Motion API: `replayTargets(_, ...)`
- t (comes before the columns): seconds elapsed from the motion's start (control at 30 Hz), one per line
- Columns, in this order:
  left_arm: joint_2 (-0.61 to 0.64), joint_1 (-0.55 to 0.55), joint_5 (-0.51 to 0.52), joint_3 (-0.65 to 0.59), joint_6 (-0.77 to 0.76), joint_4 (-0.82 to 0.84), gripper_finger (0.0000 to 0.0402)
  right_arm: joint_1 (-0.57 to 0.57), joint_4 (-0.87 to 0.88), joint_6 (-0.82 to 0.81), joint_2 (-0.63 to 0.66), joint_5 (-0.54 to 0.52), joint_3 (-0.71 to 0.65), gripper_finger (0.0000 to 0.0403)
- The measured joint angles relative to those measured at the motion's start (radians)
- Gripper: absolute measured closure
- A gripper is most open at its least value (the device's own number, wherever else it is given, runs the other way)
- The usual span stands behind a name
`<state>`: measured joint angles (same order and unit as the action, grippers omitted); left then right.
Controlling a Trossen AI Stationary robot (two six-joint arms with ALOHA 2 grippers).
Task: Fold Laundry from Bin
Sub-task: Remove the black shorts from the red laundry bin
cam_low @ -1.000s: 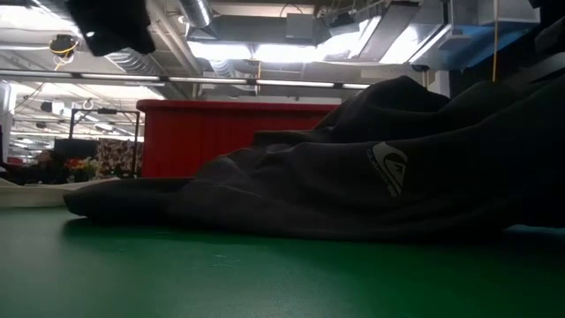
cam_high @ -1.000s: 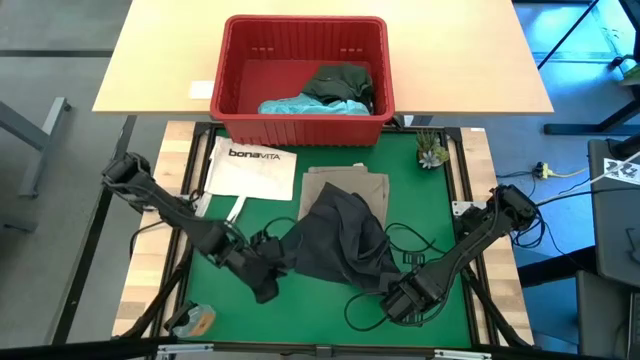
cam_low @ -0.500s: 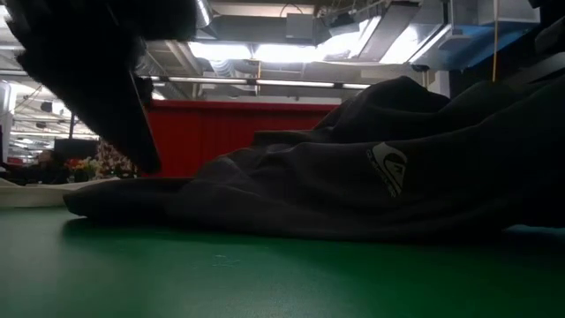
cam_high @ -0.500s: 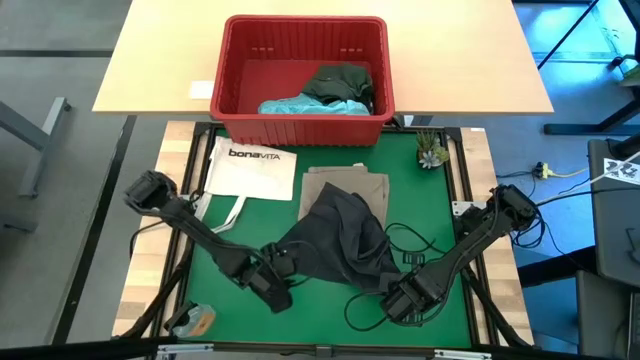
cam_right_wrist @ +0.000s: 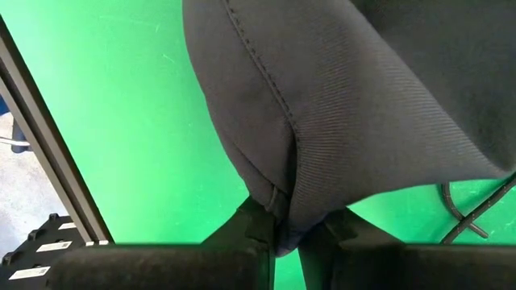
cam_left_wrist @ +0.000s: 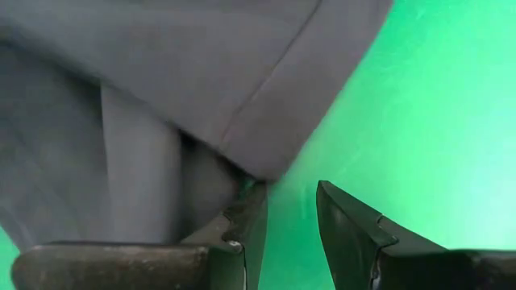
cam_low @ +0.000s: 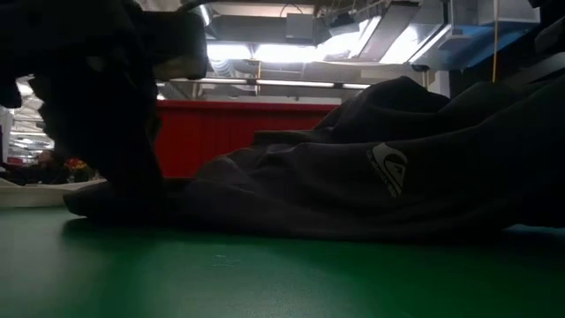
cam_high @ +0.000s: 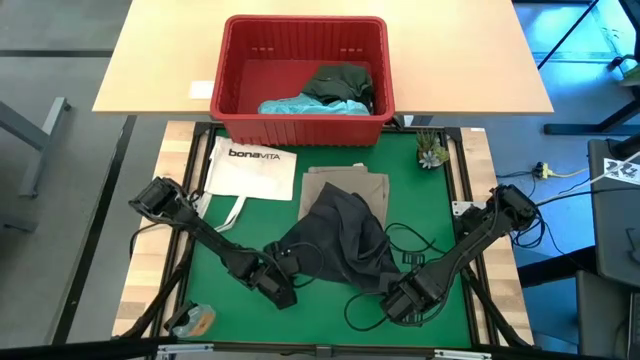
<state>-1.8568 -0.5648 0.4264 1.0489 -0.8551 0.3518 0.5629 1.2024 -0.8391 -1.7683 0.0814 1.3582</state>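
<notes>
Two grippers work at the dark grey garment (cam_high: pixel 340 240), which lies crumpled on the green mat (cam_high: pixel 440 215) and overlaps the near edge of the flat khaki-tan garment (cam_high: pixel 345 182). The right gripper (cam_right_wrist: pixel 292 229) is pinched shut on a seamed fold of the grey cloth at the garment's near right corner. The left gripper (cam_left_wrist: pixel 289 211) sits low at the garment's near left edge with its fingers (cam_left_wrist: pixel 348 217) parted and only mat between them; one finger appears to touch the cloth's hem, though the wrist view is too close to be sure. In the low view the grey garment shows a small printed logo. A black drawstring (cam_high: pixel 410 240) loops across the mat to the right. Beyond, the red bin (cam_high: pixel 303 118) holds the light turquoise garment (cam_high: pixel 300 103) and the dark green garment (cam_high: pixel 338 82). The white tote bag (cam_high: pixel 252 168) lies left of the khaki piece.
</notes>
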Motion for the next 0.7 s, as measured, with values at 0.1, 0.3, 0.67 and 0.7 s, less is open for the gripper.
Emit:
replayTargets(0.1, 0.001, 0.003, 0.018, 0.0, 0.039, -0.037, 0.0299, 0.0, 0.0, 0.0, 0.0, 0.0, 0.0, 0.0368)
replayTargets(0.3, -0.003, 0.037, -0.005, 0.0, 0.054, -0.083, 0.0299, 0.0, -0.001, 0.0, 0.0, 0.0, 0.0, 0.0368)
replayTargets(0.67, 0.002, 0.055, -0.232, 0.0, 0.052, -0.099, 0.0299, 0.0, 0.0, 0.0, 0.0, 0.0, 0.0, 0.0368)
replayTargets(0.7, 0.002, 0.055, -0.26, 0.0, 0.051, -0.097, 0.0299, 0.0, 0.0, 0.0, 0.0, 0.0, 0.0, 0.0368)
